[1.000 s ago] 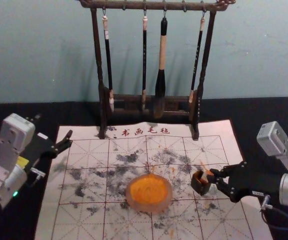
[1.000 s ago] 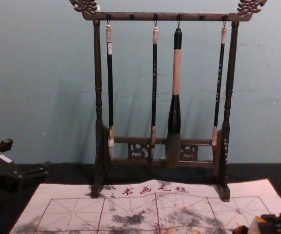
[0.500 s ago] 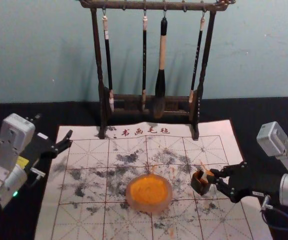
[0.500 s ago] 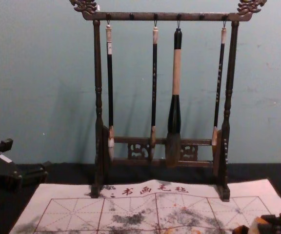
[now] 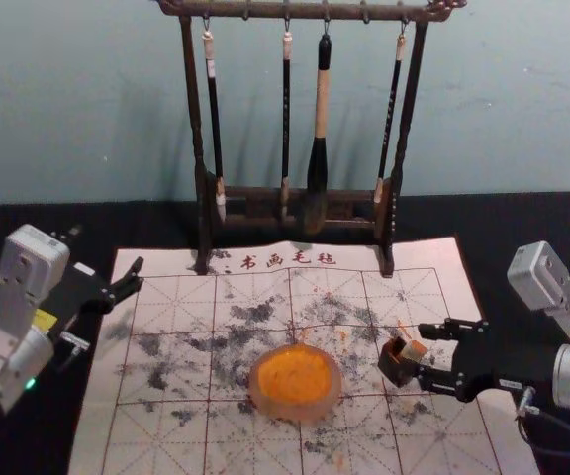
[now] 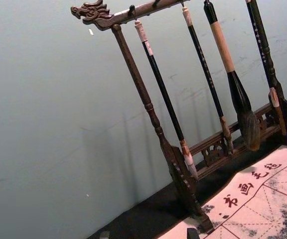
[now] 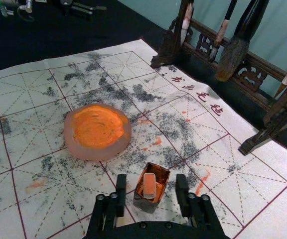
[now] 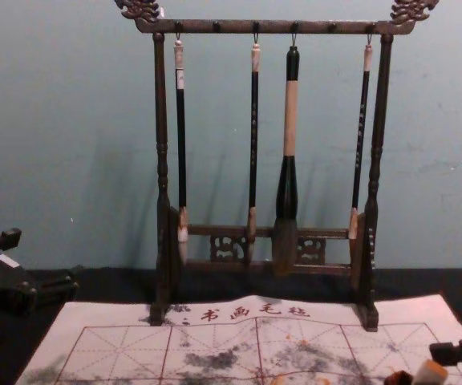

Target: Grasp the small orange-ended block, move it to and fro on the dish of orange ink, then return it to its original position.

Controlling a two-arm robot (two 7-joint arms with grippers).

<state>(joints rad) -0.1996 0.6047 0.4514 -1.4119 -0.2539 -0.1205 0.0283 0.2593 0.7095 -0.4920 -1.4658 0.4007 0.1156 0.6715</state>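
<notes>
Two fingers of the right hand (image 5: 420,352) are now standing wide apart on either side of the small orange-ended block (image 7: 149,185); half a second ago they were closed on it. The block is staying in the mouth of a dark pot (image 7: 146,205), toward the right edge of the surface (image 5: 522,223), and both fingers are clear of it in the right wrist view. The left hand (image 5: 107,250) is hanging over the left edge of the mat (image 5: 181,287) just as before, its fingers spread apart.

The block is showing a flat, smooth, rectangular end of soft orange and is leaning slightly in its pot. The pot is boxy and glossy, its brown inner walls catching amber light. Left of it, apart from it, a round dish (image 5: 334,400) is sitting with a thick, cloudy, pinkish rim, and the orange ink (image 5: 293,374) inside is lying in opaque, swirled ridges.

Pale and slightly rippled along its far side, the mat is bearing red grid lines, red characters, sooty grey smudges and small orange streaks. Toward the far edge of the surface, a dark rack (image 8: 162,120) with turned posts, carved panels and a glossy finish is carrying hanging brushes (image 8: 290,120), the thickest having a bare pale wooden section and a bushy, dark tip.
</notes>
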